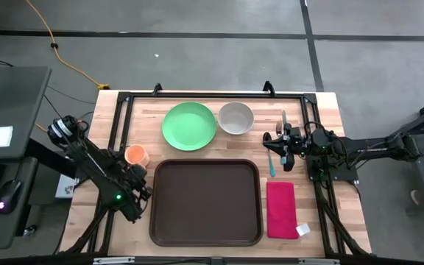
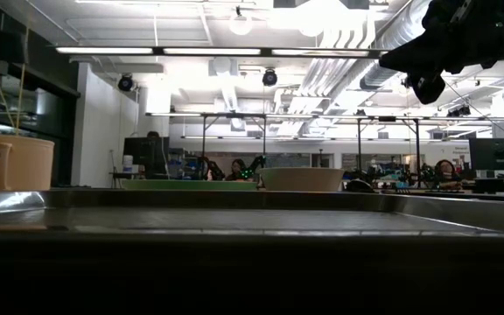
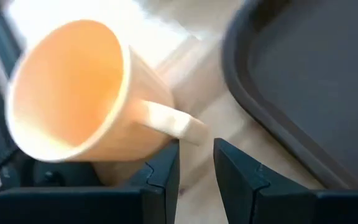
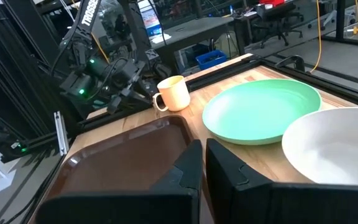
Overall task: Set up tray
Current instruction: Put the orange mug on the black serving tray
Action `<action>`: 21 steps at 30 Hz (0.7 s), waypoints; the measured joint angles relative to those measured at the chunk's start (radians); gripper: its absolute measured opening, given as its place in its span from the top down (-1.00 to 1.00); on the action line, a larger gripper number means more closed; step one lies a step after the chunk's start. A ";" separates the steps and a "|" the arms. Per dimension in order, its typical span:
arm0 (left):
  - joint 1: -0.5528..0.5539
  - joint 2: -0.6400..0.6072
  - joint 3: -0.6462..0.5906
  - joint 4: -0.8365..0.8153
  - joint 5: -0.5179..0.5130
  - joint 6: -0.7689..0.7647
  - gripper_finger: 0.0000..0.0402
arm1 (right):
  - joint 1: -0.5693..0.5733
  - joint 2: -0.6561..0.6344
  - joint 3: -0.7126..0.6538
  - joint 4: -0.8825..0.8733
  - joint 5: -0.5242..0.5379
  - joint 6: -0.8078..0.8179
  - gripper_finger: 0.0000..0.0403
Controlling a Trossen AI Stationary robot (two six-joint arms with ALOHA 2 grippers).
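Starting from the tray (image 1: pixel 205 202), near-centre on my desk (image 1: pixel 330 103) and bare: nothing loaded. Left end effector (image 3: pixel 196 163), fingers spread, sits at the orange mug (image 1: pixel 136 155) handle. Right end effector (image 1: pixel 277 143), pressed together, waits right. Plate (image 1: pixel 189 126), bowl (image 1: pixel 235 118), napkin (image 1: pixel 281 209) remain.

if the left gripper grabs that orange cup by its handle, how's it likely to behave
The cup looks like thin plastic, so probably light and stiff. Held by its handle, it may swing or tilt, since the body hangs off to one side. The left gripper stands open just short of the handle, leaving a narrow target.
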 joint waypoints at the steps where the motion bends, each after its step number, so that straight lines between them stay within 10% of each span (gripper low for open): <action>1: 0.008 0.000 0.000 -0.006 0.001 0.001 0.36 | 0.000 0.000 0.000 0.000 0.000 0.000 1.00; 21: 0.024 0.055 0.000 0.076 0.005 -0.008 0.36 | 0.000 0.000 0.000 0.000 0.012 0.000 1.00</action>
